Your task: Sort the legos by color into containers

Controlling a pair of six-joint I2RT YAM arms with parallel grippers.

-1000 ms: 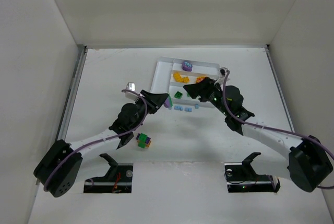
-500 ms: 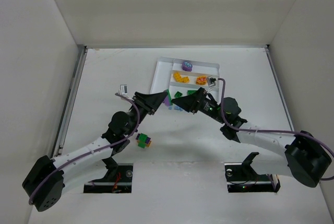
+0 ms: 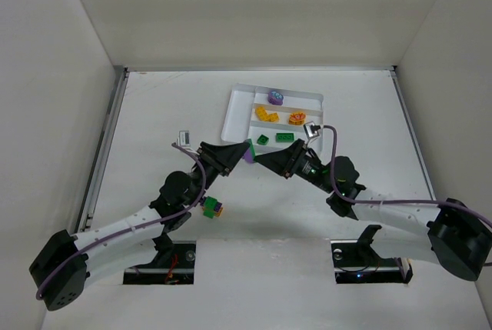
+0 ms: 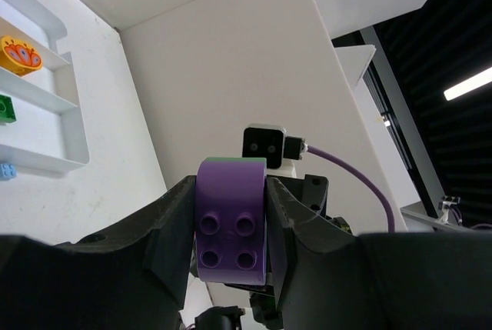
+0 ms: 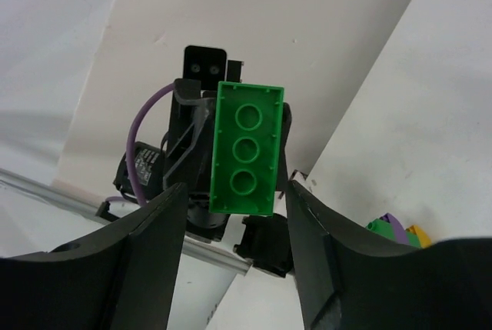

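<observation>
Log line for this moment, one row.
left gripper: shut on purple brick | right gripper: jaws astride green brick joined to it, grip unclear | tray: partly sorted | mixed clump: on table

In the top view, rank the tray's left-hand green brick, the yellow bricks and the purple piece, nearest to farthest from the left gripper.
1. The left-hand green brick, in the nearest row of the tray, just beyond the left gripper.
2. The yellow bricks, in the middle row.
3. The purple piece, in the far row at the back.
</observation>
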